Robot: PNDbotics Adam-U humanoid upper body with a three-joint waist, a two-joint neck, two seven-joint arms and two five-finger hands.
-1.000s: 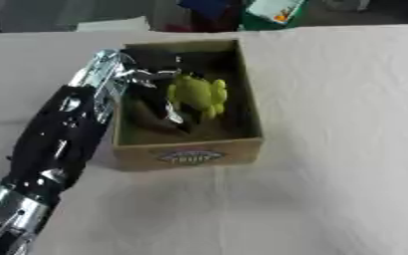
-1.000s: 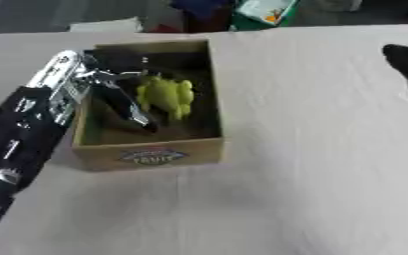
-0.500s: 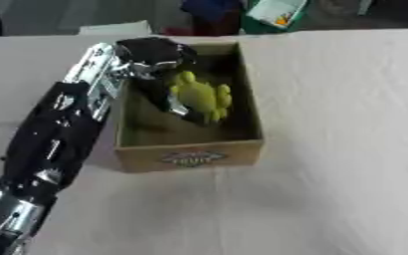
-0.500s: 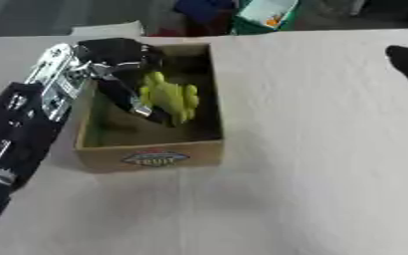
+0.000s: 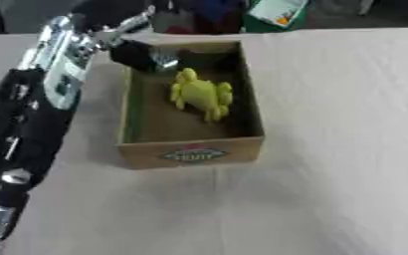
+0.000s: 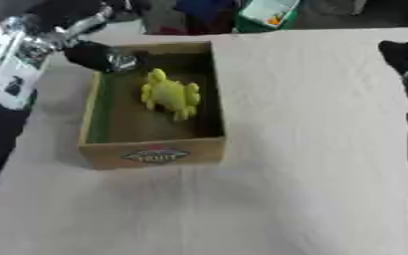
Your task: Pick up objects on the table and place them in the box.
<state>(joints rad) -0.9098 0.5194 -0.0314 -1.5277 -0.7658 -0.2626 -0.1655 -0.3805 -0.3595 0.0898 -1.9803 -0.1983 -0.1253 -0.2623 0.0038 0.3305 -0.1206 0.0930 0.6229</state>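
Covering the table, a cream cloth point(image 5: 329, 149); green carton point(image 5: 275, 12) far, cropped. Left hand point(image 5: 142, 54) blurred over the cardboard box point(image 5: 190, 154), grip indeterminate; right hand point(image 6: 403, 55) well to the right of the box, cut off.

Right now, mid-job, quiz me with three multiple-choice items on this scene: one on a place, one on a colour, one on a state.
1. Where does the toy lie?
A. on the cloth in front of the box
B. inside the box, toward its far half
C. in the left robot hand

2. What colour is the toy?
A. yellow-green
B. red
C. blue

3. Is the left robot hand touching the toy?
A. yes, closed round it
B. yes, pressing it flat
C. no, it is apart from it, at the box's far left corner

Answers:
1 B, the toy rests on the box floor between the walls.
2 A, it shows yellow-green against the brown cardboard.
3 C, bare box floor shows between hand and toy.
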